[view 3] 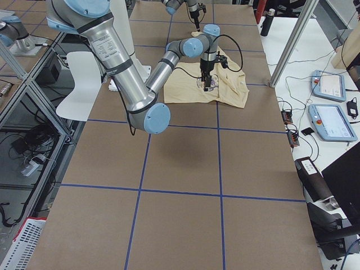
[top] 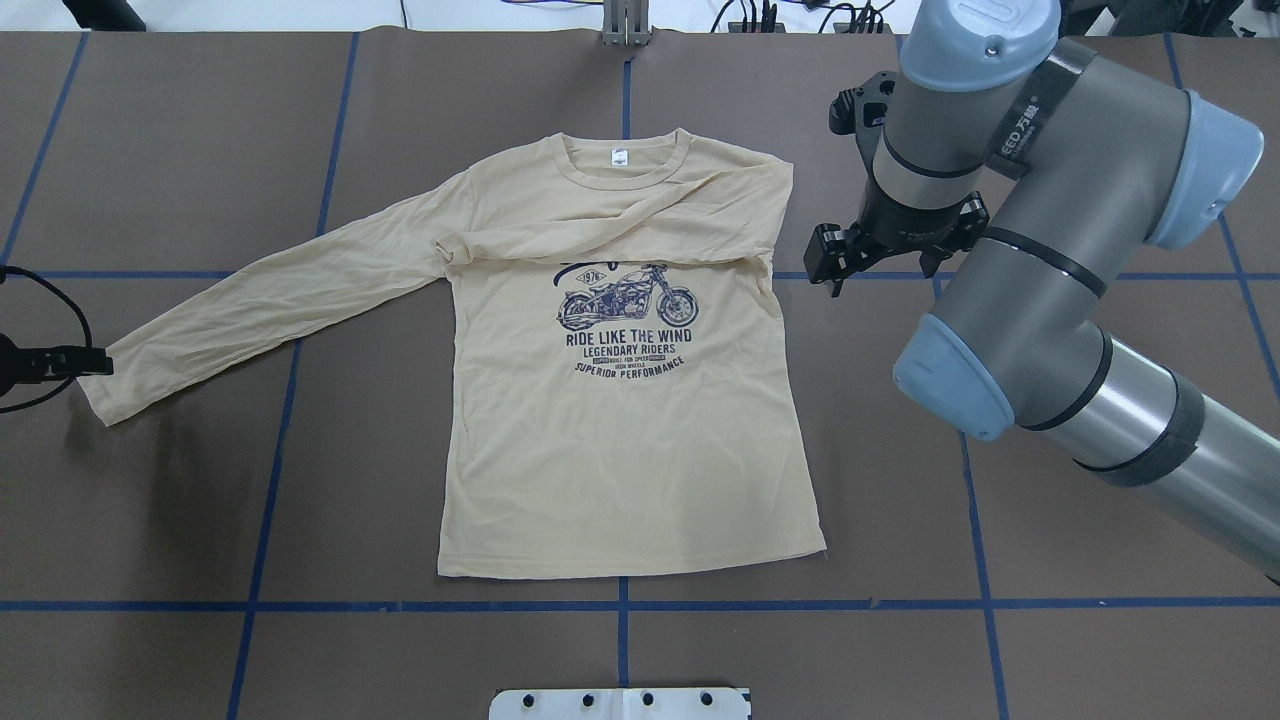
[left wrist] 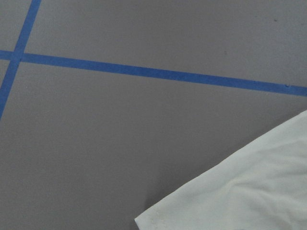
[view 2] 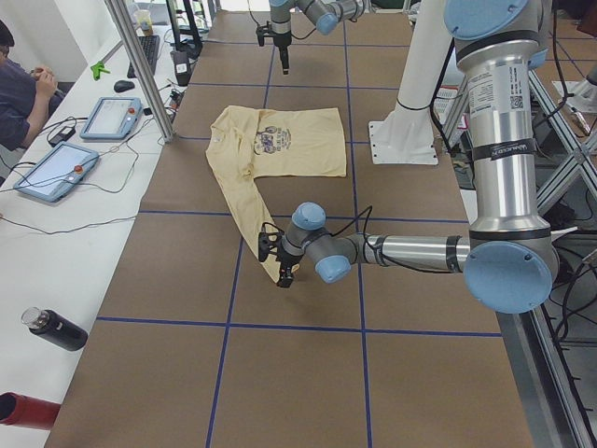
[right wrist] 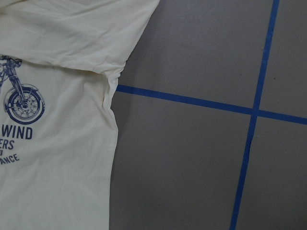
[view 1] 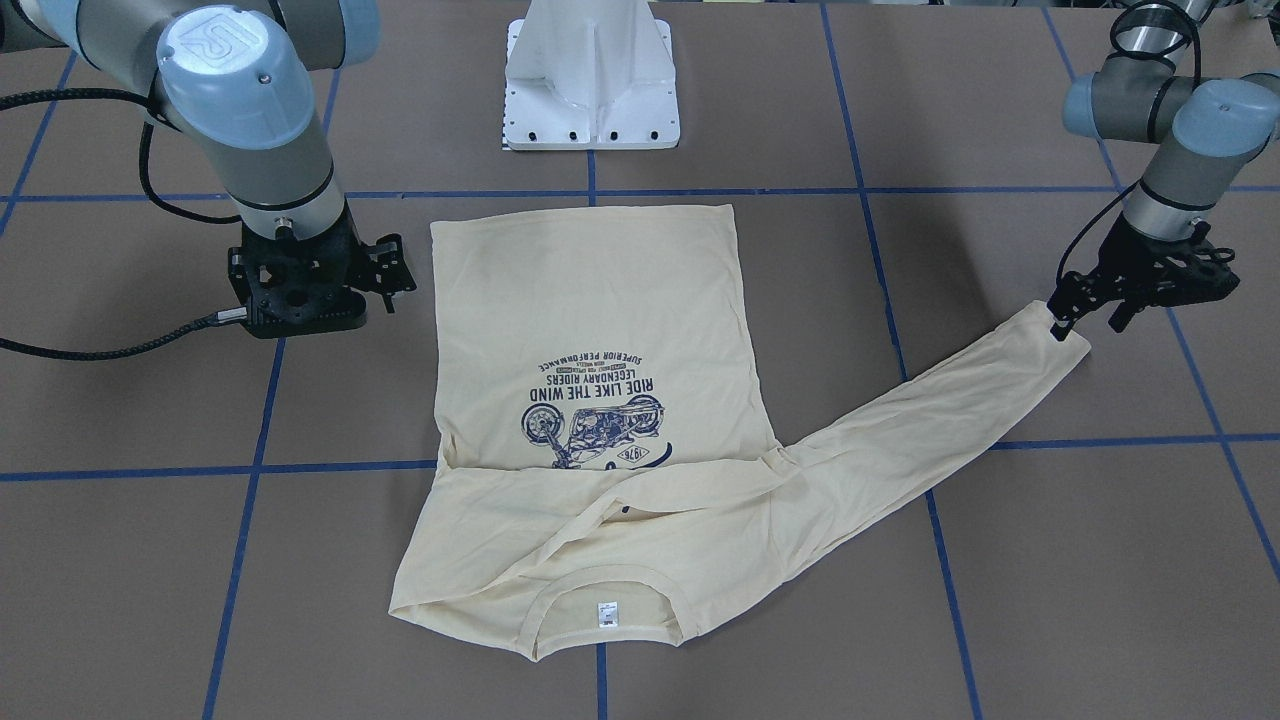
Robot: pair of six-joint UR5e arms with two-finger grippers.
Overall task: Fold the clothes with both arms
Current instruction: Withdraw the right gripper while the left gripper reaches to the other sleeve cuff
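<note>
Left hand low at frame right, fingers spread, one tip at outstretched sleeve cuff. Right hand points down beside shirt edge; jaws open. One T-shirt flat mid-table. Two arms.

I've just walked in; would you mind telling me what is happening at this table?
A two-armed robot is folding a cream long-sleeved T-shirt lying print-up on the table. One sleeve is already folded across the chest. The right end effector hovers open beside that shoulder, holding nothing. The left end effector is at the cuff of the other sleeve, which lies stretched outward; whether it grips the cuff is unclear.
</note>
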